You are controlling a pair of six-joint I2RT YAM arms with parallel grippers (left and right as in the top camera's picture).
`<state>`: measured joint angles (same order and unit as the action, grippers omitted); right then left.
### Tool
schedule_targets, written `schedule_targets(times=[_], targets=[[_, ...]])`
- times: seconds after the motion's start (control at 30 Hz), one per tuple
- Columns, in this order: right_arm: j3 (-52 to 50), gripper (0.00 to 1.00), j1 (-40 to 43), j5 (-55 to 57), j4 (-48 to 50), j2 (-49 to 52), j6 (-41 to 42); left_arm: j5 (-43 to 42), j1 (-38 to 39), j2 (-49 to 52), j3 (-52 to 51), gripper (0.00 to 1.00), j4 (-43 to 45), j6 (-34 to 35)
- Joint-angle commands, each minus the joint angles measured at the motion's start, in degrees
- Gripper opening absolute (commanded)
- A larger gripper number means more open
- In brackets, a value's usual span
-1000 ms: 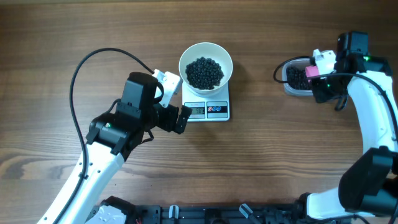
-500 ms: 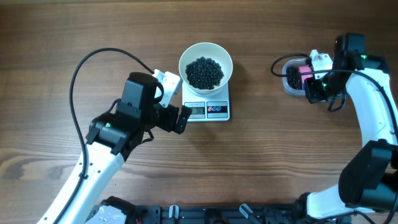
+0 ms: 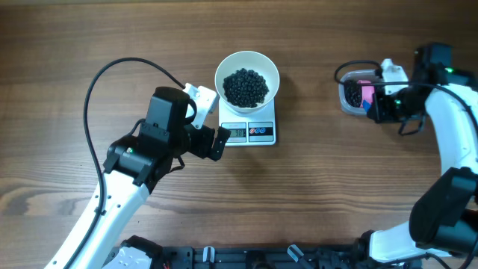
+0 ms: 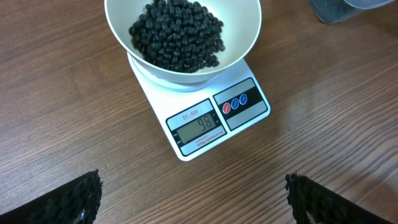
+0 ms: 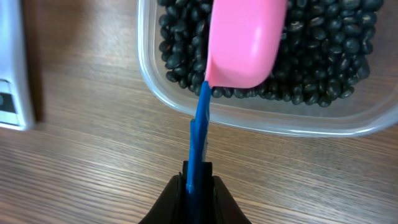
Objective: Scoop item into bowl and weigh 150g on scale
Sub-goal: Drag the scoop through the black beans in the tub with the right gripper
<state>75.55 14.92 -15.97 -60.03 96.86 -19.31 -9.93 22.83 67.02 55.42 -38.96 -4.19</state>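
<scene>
The right hand (image 5: 198, 182) is pressed together on the thin blue handle (image 5: 200, 124) of the pink scoop (image 5: 245, 40), pinching it near its end. That grip lets the scoop's head reach out over the clear tub (image 5: 261, 122) while the hand stays outside the rim. The head lies on or just above the beans (image 5: 323, 62) in the tub. Its back faces the wrist camera, so whether it carries a load cannot be told. The tub stands at the right of the bench (image 3: 314, 194), well apart from the scale (image 4: 217, 118).

The left hand (image 4: 194, 202) is spread wide, holds nothing and touches nothing. It hangs just near of the scale, likely parked so that its camera looks at the display (image 4: 200, 125), which shows 98. The white bowl (image 4: 245, 31) sits on the scale in the middle of the bench with a heap of beans inside. By my reading more scoops are needed, so the right hand is probably at the tub to fetch the next one.
</scene>
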Motion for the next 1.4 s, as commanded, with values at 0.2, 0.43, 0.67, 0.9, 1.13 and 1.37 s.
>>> schedule_targets(times=[0.2,0.43,0.67,0.9,1.13,1.37], targets=[[0.07,0.04,4.61,-12.87,-2.67,0.55,-0.17,-0.92,0.31,0.17,-0.35,1.00,0.20,-0.07],[0.07,0.04,4.57,-14.60,-2.56,0.55,0.02,-0.90,0.31,0.17,-0.35,1.00,0.20,-0.07],[0.07,0.04,4.55,-14.64,-2.51,0.55,3.19,-0.90,0.31,0.17,-0.35,1.00,0.20,-0.09],[0.07,0.04,4.57,-14.62,-1.49,0.55,3.43,-0.90,0.31,0.17,-0.35,1.00,0.20,-0.09],[0.07,0.04,4.57,-16.76,-0.37,0.55,4.50,-0.92,0.31,0.17,-0.35,1.00,0.20,-0.07],[0.07,0.04,4.57,-16.72,-0.28,0.66,4.33,-0.92,0.31,0.17,-0.35,1.00,0.17,-0.07]])
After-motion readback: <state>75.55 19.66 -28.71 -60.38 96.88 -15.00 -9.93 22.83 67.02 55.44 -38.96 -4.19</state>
